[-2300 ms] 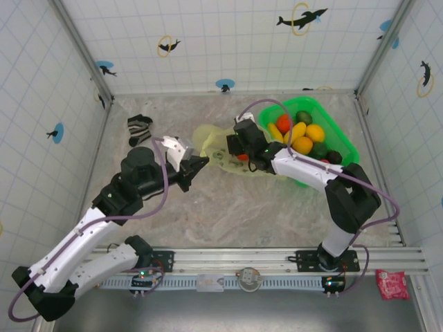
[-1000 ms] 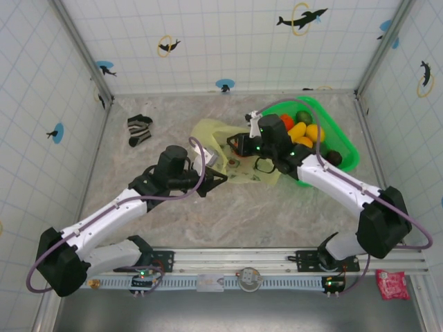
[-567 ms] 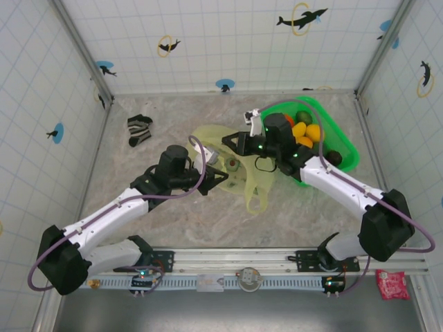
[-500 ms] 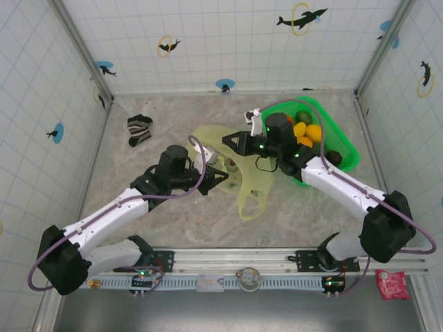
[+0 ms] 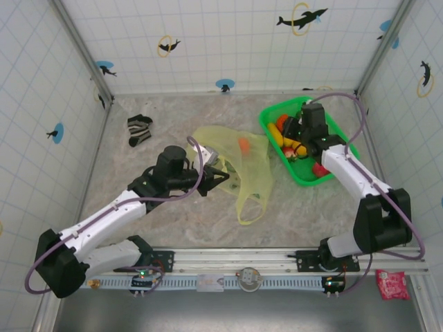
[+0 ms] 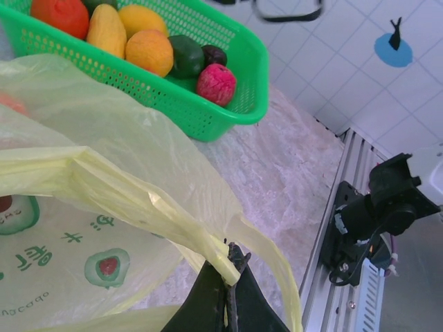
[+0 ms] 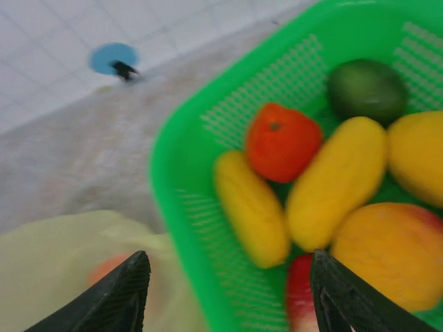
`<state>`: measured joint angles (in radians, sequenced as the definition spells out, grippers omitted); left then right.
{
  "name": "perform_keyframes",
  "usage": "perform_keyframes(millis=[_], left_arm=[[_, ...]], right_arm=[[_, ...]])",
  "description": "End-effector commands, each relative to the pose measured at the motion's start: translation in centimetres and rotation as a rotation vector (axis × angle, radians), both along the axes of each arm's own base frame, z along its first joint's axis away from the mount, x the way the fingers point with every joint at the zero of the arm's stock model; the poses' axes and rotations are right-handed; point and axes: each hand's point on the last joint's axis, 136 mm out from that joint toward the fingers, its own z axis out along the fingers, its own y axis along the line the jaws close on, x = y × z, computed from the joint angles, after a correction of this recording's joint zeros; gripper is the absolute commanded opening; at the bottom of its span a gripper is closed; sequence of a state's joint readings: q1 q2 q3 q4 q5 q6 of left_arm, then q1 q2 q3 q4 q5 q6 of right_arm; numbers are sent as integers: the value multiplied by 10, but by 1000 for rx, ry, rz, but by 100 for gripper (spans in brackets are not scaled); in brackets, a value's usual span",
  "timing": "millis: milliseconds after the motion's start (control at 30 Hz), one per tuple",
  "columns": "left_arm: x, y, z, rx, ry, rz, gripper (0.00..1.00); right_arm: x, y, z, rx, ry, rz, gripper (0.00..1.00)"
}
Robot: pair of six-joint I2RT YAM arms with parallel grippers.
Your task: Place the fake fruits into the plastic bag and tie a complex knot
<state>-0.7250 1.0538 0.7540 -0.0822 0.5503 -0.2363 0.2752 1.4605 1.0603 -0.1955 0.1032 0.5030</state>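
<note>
- Your left fingers [image 6: 228, 277] are pinched together on a twisted strip of the plastic bag [image 5: 235, 158], holding that edge up off the worktop [image 5: 173, 221]. One orange fruit [image 5: 242, 145] is already inside the bag.
- Your right fingers [image 5: 293, 131] are spread apart with nothing in them, hovering over the green basket [image 5: 304, 181], where the rest of the fake fruits [image 7: 336, 183] are piled.
- The bit that matters: the pile is right under the right fingers, and the bag lies just beside the basket on its left. The right arm is way nearer, and the left is busy with the bag anyway.
- In the right wrist view, a long yellow fruit [image 7: 252, 207] sits in the gap between the fingers, with its long axis running diagonally. I'd say closing across it, not along it, is the safer grab.
- The left wrist view gives you what the right wrist view doesn't: the actual pinch on the bag, plus a pinkish-red fruit [image 6: 216, 83] at the basket's corner. The top view adds the bag's loose handle loop [image 5: 249, 207] trailing toward the near edge.
</note>
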Motion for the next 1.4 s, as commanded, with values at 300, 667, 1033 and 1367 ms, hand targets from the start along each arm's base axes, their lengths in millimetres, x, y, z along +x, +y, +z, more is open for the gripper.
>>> perform_keyframes(millis=[300, 667, 1033, 1367], left_arm=[[-29, 1, 69, -142, -107, -125, 0], [-35, 5, 67, -139, -115, -135, 0], [-35, 11, 51, -91, -97, -106, 0], [-30, 12, 43, -59, -89, -87, 0]], right_arm=[[10, -59, -93, 237, 260, -401, 73], [23, -67, -136, 276, 331, -511, 78], [22, -65, -93, 277, 178, -421, 58], [0, -38, -22, 281, 1, -199, 56]])
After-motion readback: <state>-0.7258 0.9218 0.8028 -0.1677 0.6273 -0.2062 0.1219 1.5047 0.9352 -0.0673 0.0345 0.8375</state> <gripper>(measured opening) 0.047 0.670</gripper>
